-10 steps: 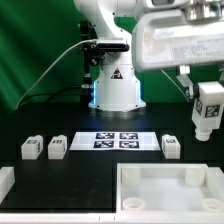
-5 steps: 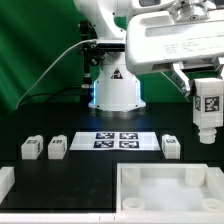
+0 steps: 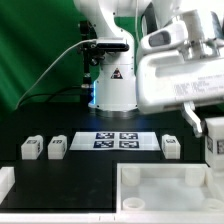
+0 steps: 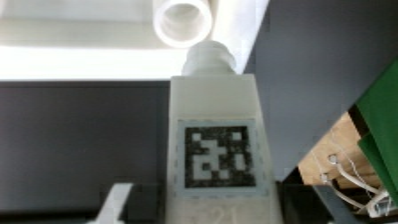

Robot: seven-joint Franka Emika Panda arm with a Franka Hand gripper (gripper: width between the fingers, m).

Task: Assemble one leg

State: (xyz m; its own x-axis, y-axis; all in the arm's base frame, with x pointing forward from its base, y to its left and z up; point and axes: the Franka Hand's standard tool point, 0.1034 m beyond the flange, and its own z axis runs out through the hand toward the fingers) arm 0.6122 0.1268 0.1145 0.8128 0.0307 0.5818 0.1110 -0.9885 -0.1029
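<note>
Robot gripper (image 3: 213, 128) clamped on a white leg (image 3: 215, 143).
The tagged leg hangs between its fingers, and a white tray (image 3: 150, 168) lies lower down.

Claw (image 3: 211, 128) tight around the leg (image 3: 215, 146)

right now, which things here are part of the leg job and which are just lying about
in the job: held leg, gripper shut on it, white base, likely where it goes
lying about: three loose legs, marker board
</note>
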